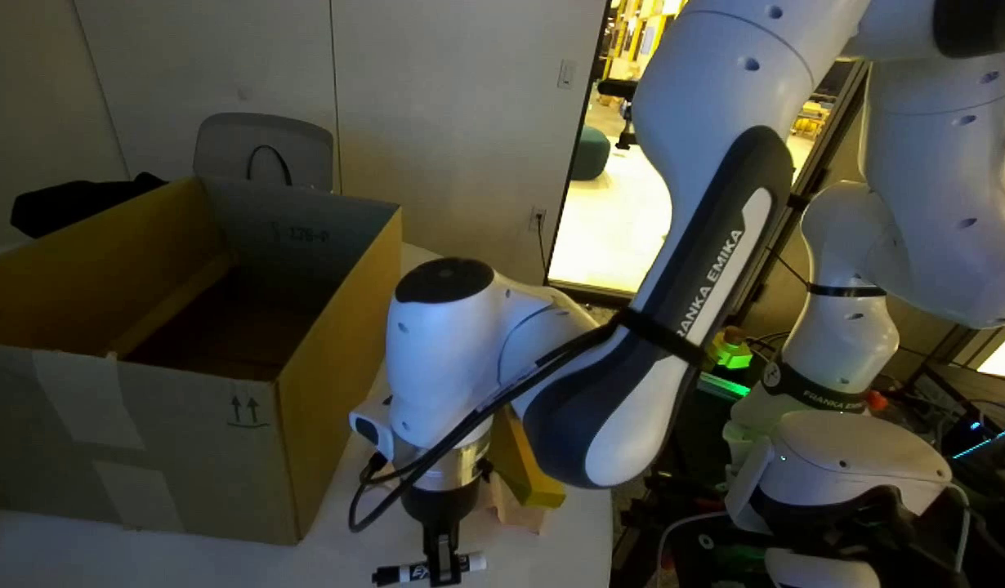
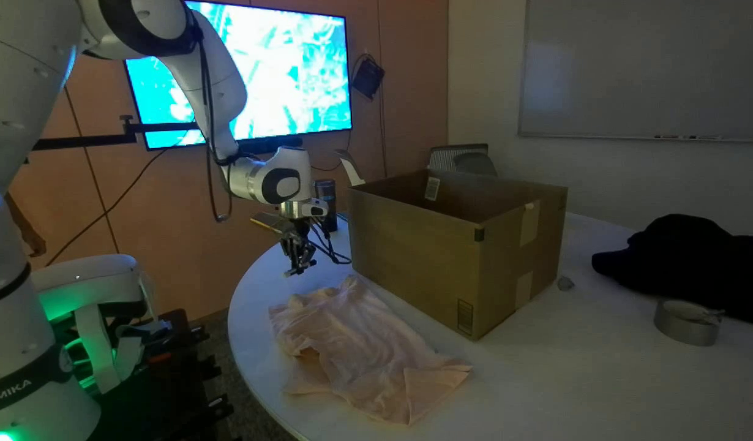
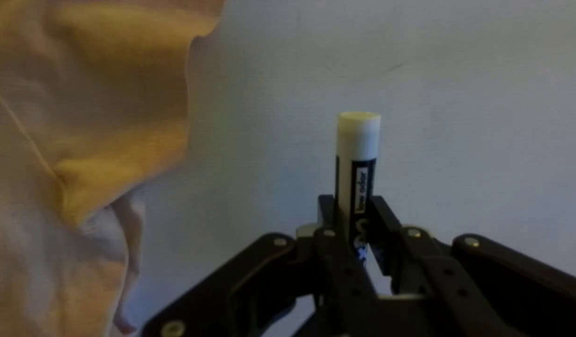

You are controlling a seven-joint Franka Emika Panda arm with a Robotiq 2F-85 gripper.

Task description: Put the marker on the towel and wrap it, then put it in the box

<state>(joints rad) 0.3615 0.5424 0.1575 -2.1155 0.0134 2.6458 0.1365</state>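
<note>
We read "low odor" on the marker (image 3: pixel 357 182); "FRANKA EMIKA" along the arm (image 1: pixel 707 269), "EMIKA" on its base band (image 2: pixel 21 383). Box (image 1: pixel 204 441): two up-arrows (image 1: pixel 236 408), blurred inner code (image 1: pixel 306 235).

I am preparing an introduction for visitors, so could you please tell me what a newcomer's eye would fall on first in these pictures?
Most likely the bright screen behind the arm, in an exterior view. Next would probably come the big open box on the white table, with the rumpled pinkish towel near it. In the wrist view, the marker should stand out, held in the gripper, clear of the towel.
</note>
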